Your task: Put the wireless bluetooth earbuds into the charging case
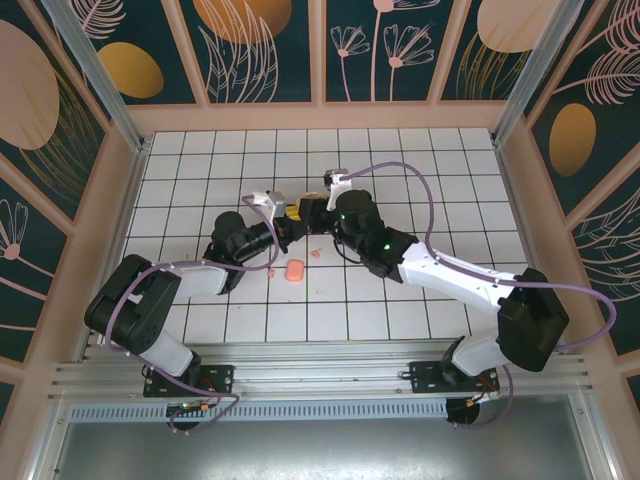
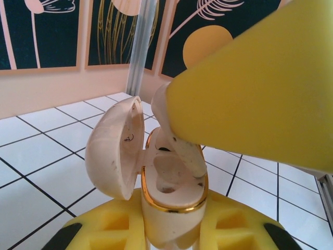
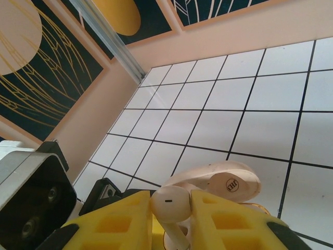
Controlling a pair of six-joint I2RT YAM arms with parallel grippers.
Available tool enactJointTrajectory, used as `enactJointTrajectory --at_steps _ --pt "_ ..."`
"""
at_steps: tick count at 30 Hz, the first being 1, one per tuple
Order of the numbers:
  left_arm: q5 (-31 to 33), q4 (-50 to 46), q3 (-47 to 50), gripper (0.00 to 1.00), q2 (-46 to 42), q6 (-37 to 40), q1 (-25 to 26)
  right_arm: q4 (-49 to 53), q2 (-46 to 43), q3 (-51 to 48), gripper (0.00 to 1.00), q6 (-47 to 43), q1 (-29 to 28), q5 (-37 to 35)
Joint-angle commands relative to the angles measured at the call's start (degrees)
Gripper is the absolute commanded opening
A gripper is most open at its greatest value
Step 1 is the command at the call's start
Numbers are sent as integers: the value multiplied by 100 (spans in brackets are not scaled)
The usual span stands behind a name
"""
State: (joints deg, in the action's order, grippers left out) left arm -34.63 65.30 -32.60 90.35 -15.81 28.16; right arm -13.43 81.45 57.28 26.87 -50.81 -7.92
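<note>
Earbud (image 3: 169, 200) met the open charging case (image 2: 166, 192), mid-table (image 1: 420, 160).
Right gripper (image 3: 174, 205) jaws clamped the earbud, stem at the case's mouth; left gripper (image 2: 169, 226) jaws clamped the case's base.

floor (image 1: 440, 170): white tiles, black grout | walls (image 1: 270, 60): dark teal panels — peach floral prints

Top view high above, facing down at tiled table (image 1: 450, 170). 2 wrist views close-up, sharing charging case (image 2: 169, 221).
</note>
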Motion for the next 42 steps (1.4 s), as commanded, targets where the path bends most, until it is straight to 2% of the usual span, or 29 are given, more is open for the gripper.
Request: enactJointTrajectory --at_steps 1,17,22,31,37,42 --pt "-66 684 -308 13 -263 -132 10 404 -120 -261 24 -68 -60 -238" --pt "-60 440 -281 13 -355 115 5 499 -419 -474 24 -9 -54 -217" --pt "60 72 -211 13 -435 406 8 639 -587 -456 25 235 152 272" --pt "509 -827 164 12 -692 973 7 1698 -1017 -435 25 633 792 1480" --pt "688 -1085 436 12 -914 1247 14 2858 -780 -448 25 1091 1116 1644" --pt "757 -1125 544 12 -1022 1278 14 3389 -372 -668 25 1482 1421 1710"
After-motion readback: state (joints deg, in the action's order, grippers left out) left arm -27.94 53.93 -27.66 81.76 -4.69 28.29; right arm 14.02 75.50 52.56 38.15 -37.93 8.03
